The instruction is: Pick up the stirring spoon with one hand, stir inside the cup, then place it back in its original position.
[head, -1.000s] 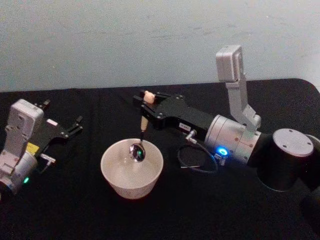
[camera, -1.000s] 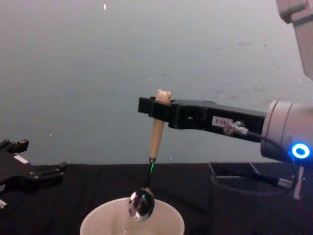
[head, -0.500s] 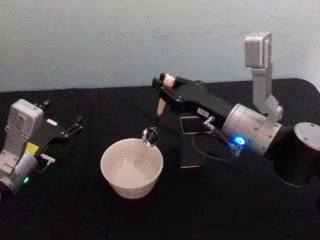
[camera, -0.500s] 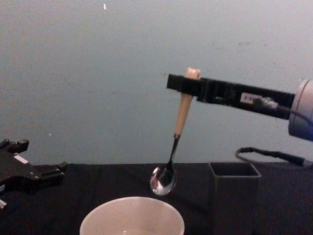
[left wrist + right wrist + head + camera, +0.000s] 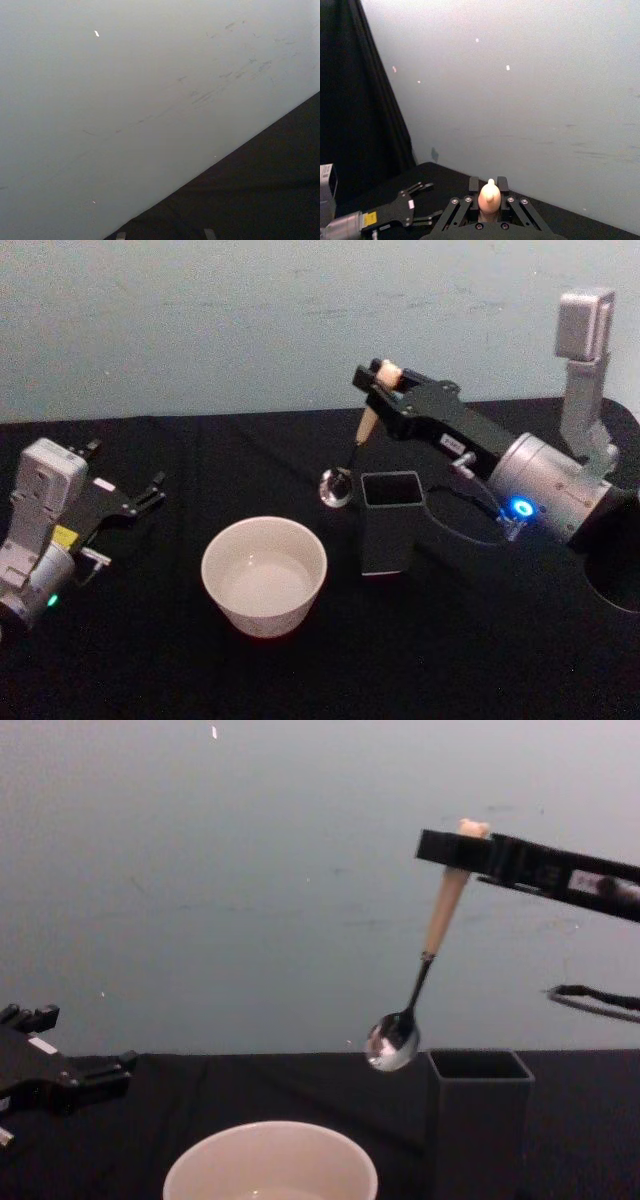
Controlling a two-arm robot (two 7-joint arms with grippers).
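Observation:
My right gripper (image 5: 378,377) (image 5: 452,846) (image 5: 489,200) is shut on the stirring spoon's beige handle (image 5: 368,423) (image 5: 441,915), just under its bear-head knob (image 5: 489,195). The spoon hangs tilted in the air, its metal bowl (image 5: 335,487) (image 5: 392,1042) left of the dark grey square holder (image 5: 390,522) (image 5: 478,1118) and slightly above its mouth. The round cream-white cup (image 5: 264,575) (image 5: 271,1162) stands on the black table, left of the holder and nearer me. My left gripper (image 5: 145,495) (image 5: 95,1072) (image 5: 417,205) rests open at the far left, away from all of them.
A black cloth covers the table (image 5: 180,660). A pale wall (image 5: 200,320) rises close behind it. A black cable (image 5: 450,530) loops from the right arm beside the holder.
My right gripper has carried the spoon up and to the right, from over the cup to beside the holder's mouth. The left arm has stayed still.

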